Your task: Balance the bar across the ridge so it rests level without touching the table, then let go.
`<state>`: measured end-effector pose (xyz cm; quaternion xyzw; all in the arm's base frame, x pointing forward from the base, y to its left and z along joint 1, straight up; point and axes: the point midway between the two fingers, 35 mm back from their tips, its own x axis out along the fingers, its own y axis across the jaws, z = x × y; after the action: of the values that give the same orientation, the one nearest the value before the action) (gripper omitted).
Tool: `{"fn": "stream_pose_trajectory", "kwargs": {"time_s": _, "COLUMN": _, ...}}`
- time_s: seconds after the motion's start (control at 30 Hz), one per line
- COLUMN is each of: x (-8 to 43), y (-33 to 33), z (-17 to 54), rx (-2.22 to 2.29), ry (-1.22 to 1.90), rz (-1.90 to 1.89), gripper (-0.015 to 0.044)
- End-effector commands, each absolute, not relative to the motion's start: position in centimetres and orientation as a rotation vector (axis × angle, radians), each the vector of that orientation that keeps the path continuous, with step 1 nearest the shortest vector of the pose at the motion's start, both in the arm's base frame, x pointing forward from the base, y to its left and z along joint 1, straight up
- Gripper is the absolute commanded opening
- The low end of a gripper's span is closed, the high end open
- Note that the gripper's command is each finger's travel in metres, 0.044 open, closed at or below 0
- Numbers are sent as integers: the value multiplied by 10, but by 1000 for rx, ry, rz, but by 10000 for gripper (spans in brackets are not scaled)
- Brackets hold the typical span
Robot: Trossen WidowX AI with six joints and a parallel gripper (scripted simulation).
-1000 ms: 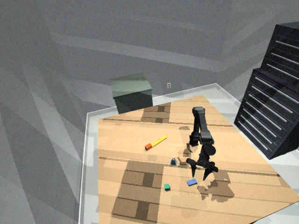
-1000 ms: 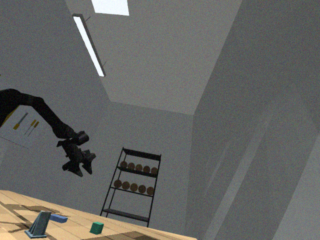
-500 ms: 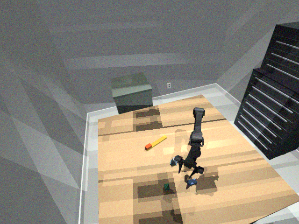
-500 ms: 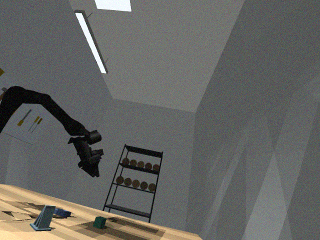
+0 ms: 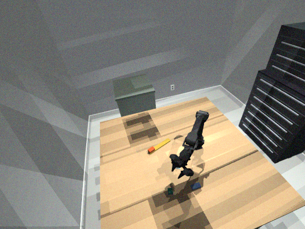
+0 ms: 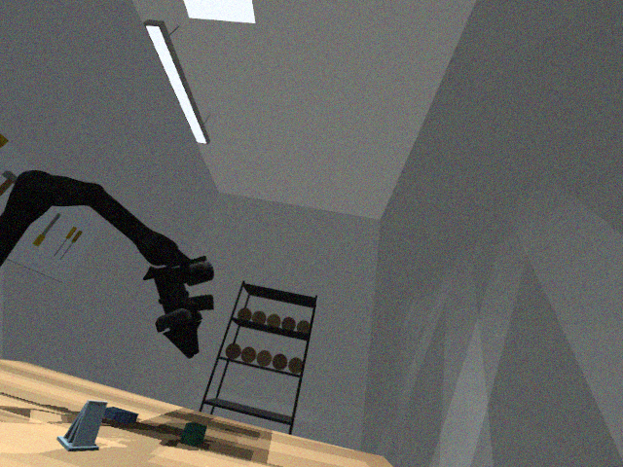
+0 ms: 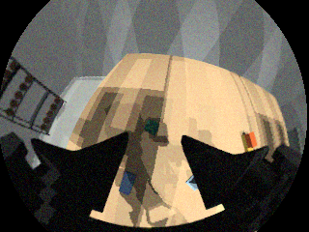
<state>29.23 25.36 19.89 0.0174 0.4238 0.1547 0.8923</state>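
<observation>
The yellow bar point(image 5: 162, 144) with an orange-red block at one end lies on the table, left of the arm in the top view; its block end point(image 7: 252, 139) shows at the right of the wrist view. The blue-grey ridge point(image 6: 90, 426) stands upright on the table; nothing rests on it. It is mostly hidden behind my gripper in the top view and partly behind the right finger in the wrist view point(image 7: 192, 183). My gripper point(image 5: 176, 173) point(image 7: 155, 137) is open and empty, well above the table and away from the bar.
A blue block point(image 5: 196, 186) point(image 6: 121, 415) point(image 7: 127, 183) and a dark green block point(image 5: 170, 191) point(image 6: 194, 433) point(image 7: 152, 127) lie on the table point(image 5: 123, 177) beyond the ridge. A grey-green cabinet point(image 5: 136, 102) and black drawers point(image 5: 268, 115) stand beyond the table edges.
</observation>
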Motion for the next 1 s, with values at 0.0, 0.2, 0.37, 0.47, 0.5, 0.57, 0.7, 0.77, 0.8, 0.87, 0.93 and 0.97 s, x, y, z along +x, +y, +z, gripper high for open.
{"fn": "stream_pose_trajectory", "kwargs": {"time_s": 0.0, "x": 303, "y": 239, "z": 194, "rx": 118, "ry": 920, "rz": 238, "gripper": 315}}
{"fn": "stream_pose_trajectory", "kwargs": {"time_s": 0.2, "x": 319, "y": 210, "z": 187, "rx": 255, "ry": 969, "rz": 87, "gripper": 315}}
{"fn": "stream_pose_trajectory", "kwargs": {"time_s": 0.37, "x": 330, "y": 185, "z": 181, "rx": 371, "ry": 999, "rz": -42, "gripper": 315}}
{"fn": "stream_pose_trajectory", "kwargs": {"time_s": 0.47, "x": 335, "y": 169, "z": 178, "rx": 442, "ry": 1013, "rz": -121, "gripper": 315}}
{"fn": "stream_pose_trajectory", "kwargs": {"time_s": 0.5, "x": 337, "y": 164, "z": 177, "rx": 465, "ry": 1017, "rz": -147, "gripper": 315}}
{"fn": "stream_pose_trajectory", "kwargs": {"time_s": 0.57, "x": 340, "y": 154, "z": 175, "rx": 513, "ry": 1024, "rz": -201, "gripper": 315}}
{"fn": "stream_pose_trajectory", "kwargs": {"time_s": 0.7, "x": 345, "y": 133, "z": 171, "rx": 608, "ry": 1033, "rz": -309, "gripper": 315}}
{"fn": "stream_pose_trajectory", "kwargs": {"time_s": 0.77, "x": 347, "y": 122, "z": 169, "rx": 656, "ry": 1035, "rz": -363, "gripper": 315}}
{"fn": "stream_pose_trajectory", "kwargs": {"time_s": 0.8, "x": 348, "y": 117, "z": 168, "rx": 680, "ry": 1035, "rz": -391, "gripper": 315}}
{"fn": "stream_pose_trajectory", "kwargs": {"time_s": 0.87, "x": 350, "y": 108, "z": 166, "rx": 729, "ry": 1036, "rz": -443, "gripper": 315}}
{"fn": "stream_pose_trajectory", "kwargs": {"time_s": 0.93, "x": 351, "y": 99, "z": 165, "rx": 782, "ry": 1035, "rz": -497, "gripper": 315}}
{"fn": "stream_pose_trajectory", "kwargs": {"time_s": 0.97, "x": 352, "y": 94, "z": 164, "rx": 811, "ry": 1033, "rz": -527, "gripper": 315}}
